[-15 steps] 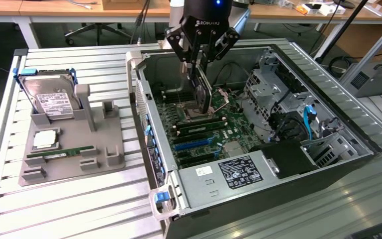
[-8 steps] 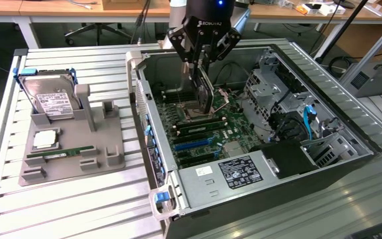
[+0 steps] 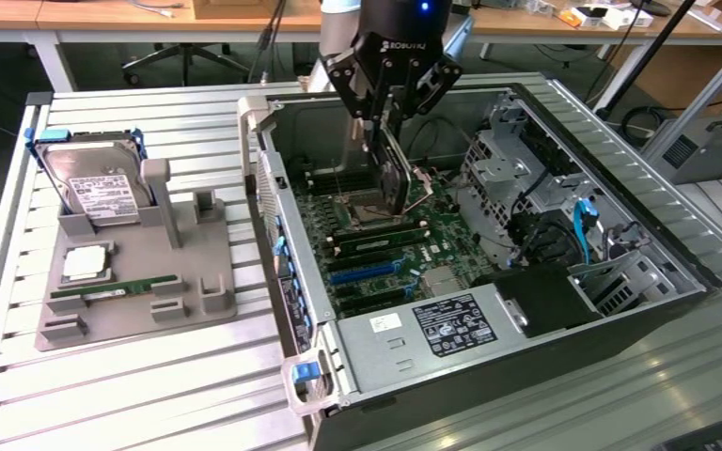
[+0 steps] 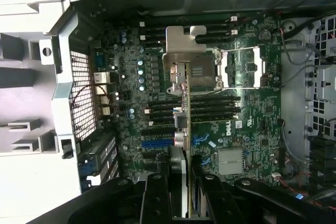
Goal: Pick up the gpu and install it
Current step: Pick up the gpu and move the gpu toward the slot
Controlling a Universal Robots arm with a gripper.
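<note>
- While it is hanging upright over the motherboard (image 3: 374, 272), the gpu (image 3: 395, 174) is held edge-down near the processor socket, inside the open computer case (image 3: 662, 272).
- The gripper (image 3: 384, 117) is pinching the card's top edge, jaws partly closed on it.
- The case is lying on the slatted table (image 3: 148, 395).
- At the exterior view's left, a grey holder (image 3: 198, 272) is carrying the hard drive (image 3: 98, 193) and memory stick (image 3: 117, 288), well apart.

Black hand (image 3: 384, 115); white ROBOTIQ lettering (image 3: 406, 45); blue light (image 3: 424, 7) on wrist.
</note>
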